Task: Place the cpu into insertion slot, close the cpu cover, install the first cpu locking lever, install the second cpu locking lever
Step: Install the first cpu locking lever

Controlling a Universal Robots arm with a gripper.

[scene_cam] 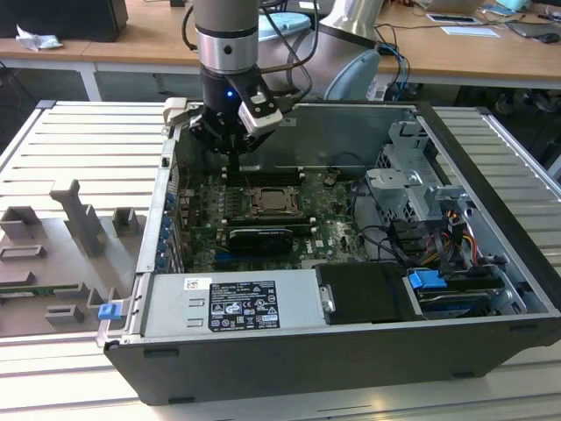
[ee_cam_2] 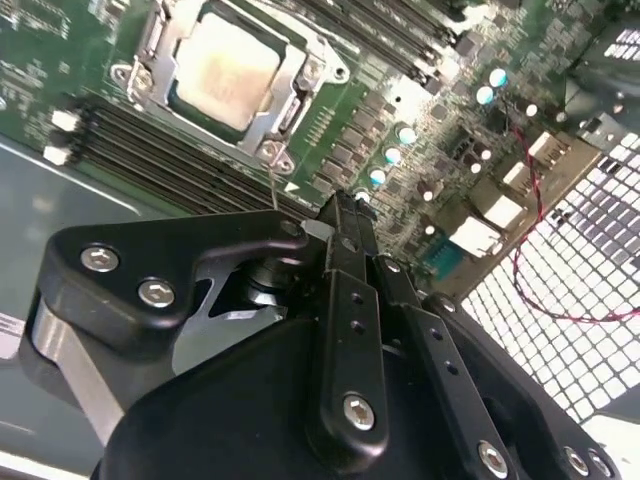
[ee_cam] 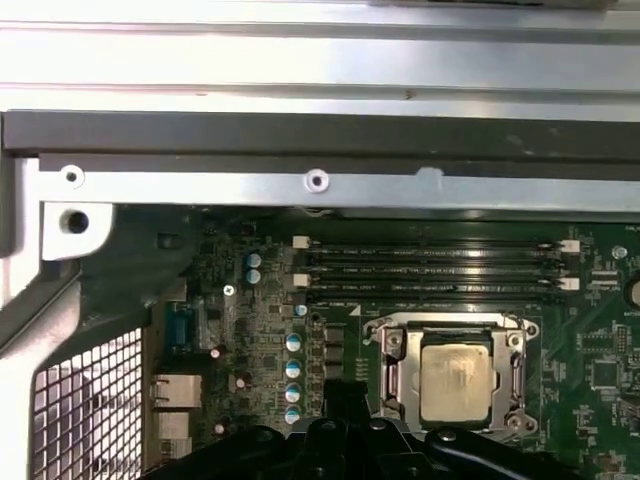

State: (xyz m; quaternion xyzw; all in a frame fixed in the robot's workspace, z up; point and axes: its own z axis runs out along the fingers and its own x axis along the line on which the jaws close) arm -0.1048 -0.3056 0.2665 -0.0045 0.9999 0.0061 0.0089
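In the insertion slot (ee_cam_2: 283,100), the cpu (ee_cam_2: 225,70) lies near the closed claw (ee_cam_2: 345,207).

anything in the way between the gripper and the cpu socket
Nothing visible. The gripper hangs above the memory slots beside the insertion slot, with open air between; the cpu already lies in it.

So, an open dark grey computer case (scene_cam: 351,360) is laid flat on a pale ribbed metal surface (scene_cam: 79,140). A silver power supply box with a white label (scene_cam: 175,303) is tucked along the case wall nearest the exterior camera, and a grey metal drive cage (scene_cam: 412,184) is seen at the exterior view's right. Blocky grey plastic fixtures (scene_cam: 83,215) are parked outside the case at the exterior view's left, with a small blue clip (scene_cam: 109,310) near them. In the first wrist view, long black memory slots (ee_cam: 435,270) and a row of blue-topped capacitors (ee_cam: 293,380) can be made out on the green circuit board (ee_cam: 600,300), beside a perforated metal grille (ee_cam: 85,410).
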